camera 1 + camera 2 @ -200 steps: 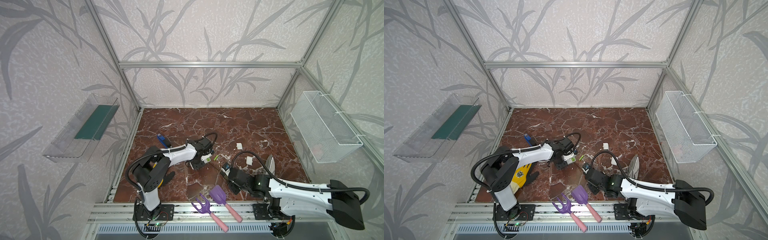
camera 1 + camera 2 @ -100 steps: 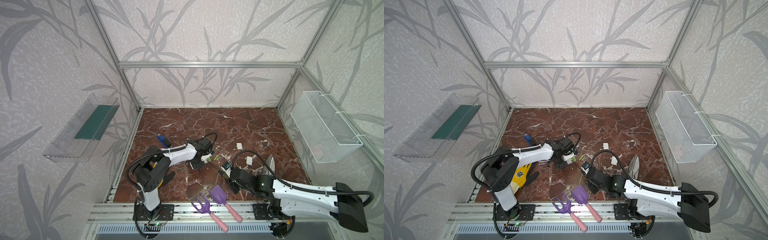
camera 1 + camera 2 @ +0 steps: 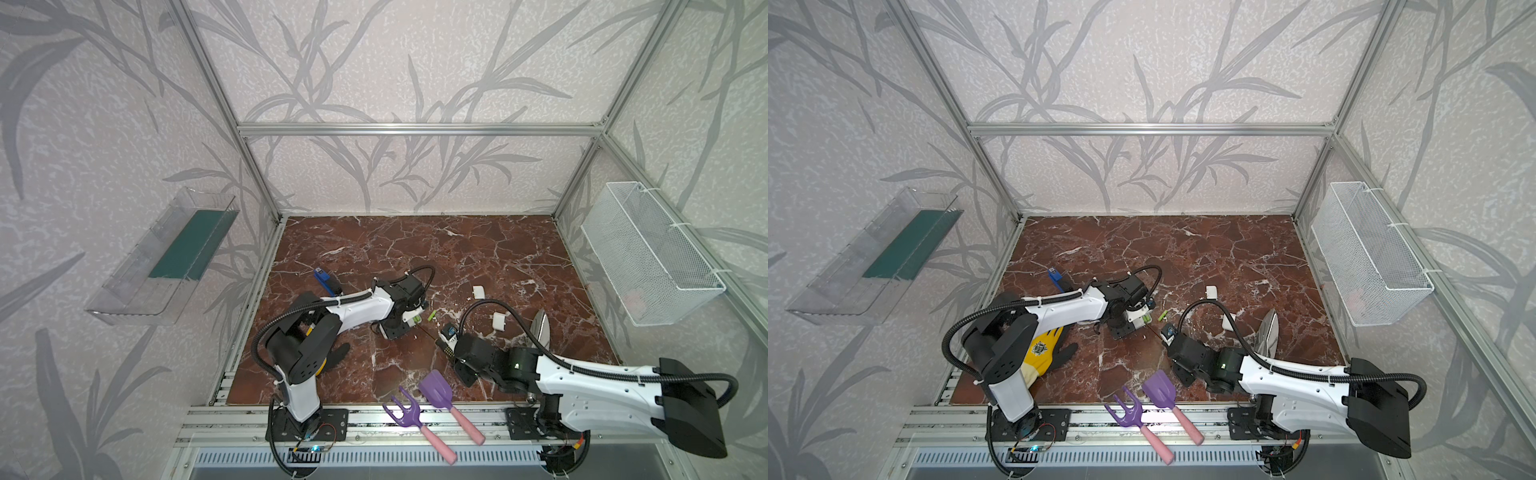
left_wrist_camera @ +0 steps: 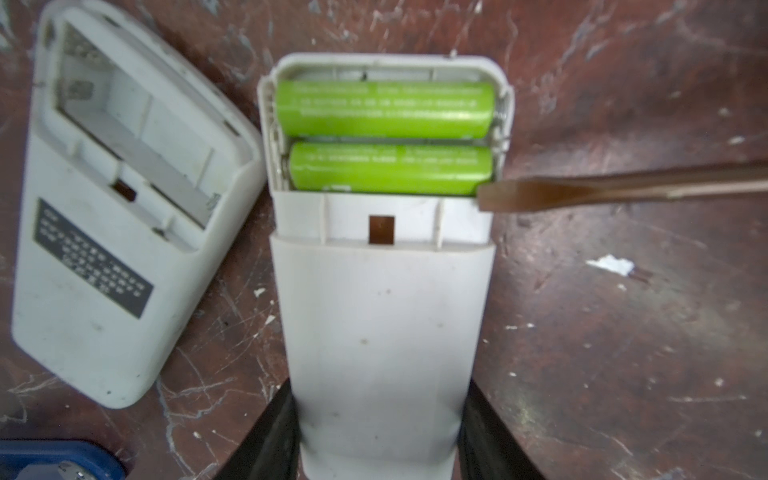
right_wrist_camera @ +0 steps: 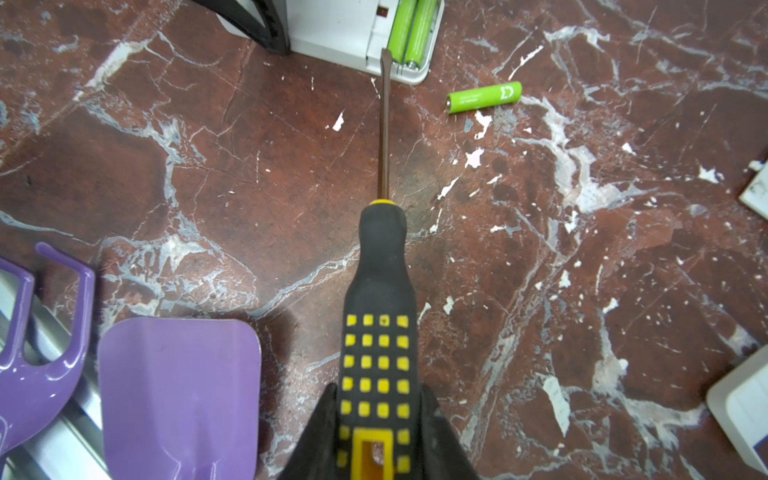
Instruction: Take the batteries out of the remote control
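The left gripper [image 4: 376, 419] clamps the remote [image 4: 382, 311], whose open bay [image 4: 390, 72] holds two batteries [image 4: 386, 110] side by side. The right gripper [image 5: 378, 415] grasps the screwdriver [image 5: 380, 291] by its handle, with the blade tip at the end of the battery nearer the remote's middle, seemingly touching it. A third battery [image 5: 483, 97] lies loose on the floor [image 5: 249, 166] nearby.

- We see a purple rake [image 3: 406, 417] and a purple shovel [image 3: 435, 390] side by side at the near edge of the red marble surface [image 3: 457, 249], their pink handles reaching over the rail.
- A yellow glove [image 3: 1040, 353] lies near left.
- We note a white wire basket [image 3: 623, 249] on the right wall and a clear shelf [image 3: 124, 286] on the left.
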`<state>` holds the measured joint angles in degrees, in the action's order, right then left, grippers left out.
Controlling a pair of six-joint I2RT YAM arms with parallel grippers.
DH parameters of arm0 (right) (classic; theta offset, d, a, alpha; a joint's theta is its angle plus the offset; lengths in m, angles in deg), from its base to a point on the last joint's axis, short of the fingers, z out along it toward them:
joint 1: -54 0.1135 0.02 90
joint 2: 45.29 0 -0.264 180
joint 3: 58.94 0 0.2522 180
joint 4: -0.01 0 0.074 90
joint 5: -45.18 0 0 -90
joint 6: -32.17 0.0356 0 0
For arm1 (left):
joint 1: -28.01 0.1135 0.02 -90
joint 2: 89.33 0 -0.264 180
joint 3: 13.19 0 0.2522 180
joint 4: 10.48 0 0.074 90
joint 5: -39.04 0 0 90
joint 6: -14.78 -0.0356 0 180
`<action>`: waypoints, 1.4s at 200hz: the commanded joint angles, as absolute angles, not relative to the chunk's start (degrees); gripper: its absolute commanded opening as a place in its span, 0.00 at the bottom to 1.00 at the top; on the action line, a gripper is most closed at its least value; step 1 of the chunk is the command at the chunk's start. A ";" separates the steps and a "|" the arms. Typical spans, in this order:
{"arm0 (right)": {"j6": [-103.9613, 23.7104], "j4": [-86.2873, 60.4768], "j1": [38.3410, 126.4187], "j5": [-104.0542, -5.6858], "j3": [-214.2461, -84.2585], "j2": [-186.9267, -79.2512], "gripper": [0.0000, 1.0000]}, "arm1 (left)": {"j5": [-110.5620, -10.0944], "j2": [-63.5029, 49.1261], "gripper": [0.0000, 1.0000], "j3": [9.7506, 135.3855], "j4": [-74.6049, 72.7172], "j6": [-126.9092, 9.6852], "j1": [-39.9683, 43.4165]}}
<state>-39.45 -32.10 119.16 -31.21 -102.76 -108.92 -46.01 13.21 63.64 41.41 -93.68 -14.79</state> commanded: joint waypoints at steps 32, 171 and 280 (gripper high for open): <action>-39.27 -33.19 119.56 -29.70 -104.08 -109.10 0.00 | -44.54 14.33 0.43 64.48 44.68 -94.73 -15.00; -40.40 -33.88 119.56 -30.88 -104.43 -109.79 0.00 | -44.54 14.44 0.42 64.55 44.67 -94.72 -15.07; -37.96 -29.36 119.56 -30.15 -104.52 -112.47 0.00 | -49.39 13.82 0.40 64.38 43.97 -94.97 -16.64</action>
<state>-39.87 -33.35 119.19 -30.36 -103.99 -111.77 -45.90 13.28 63.75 41.95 -93.61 -15.14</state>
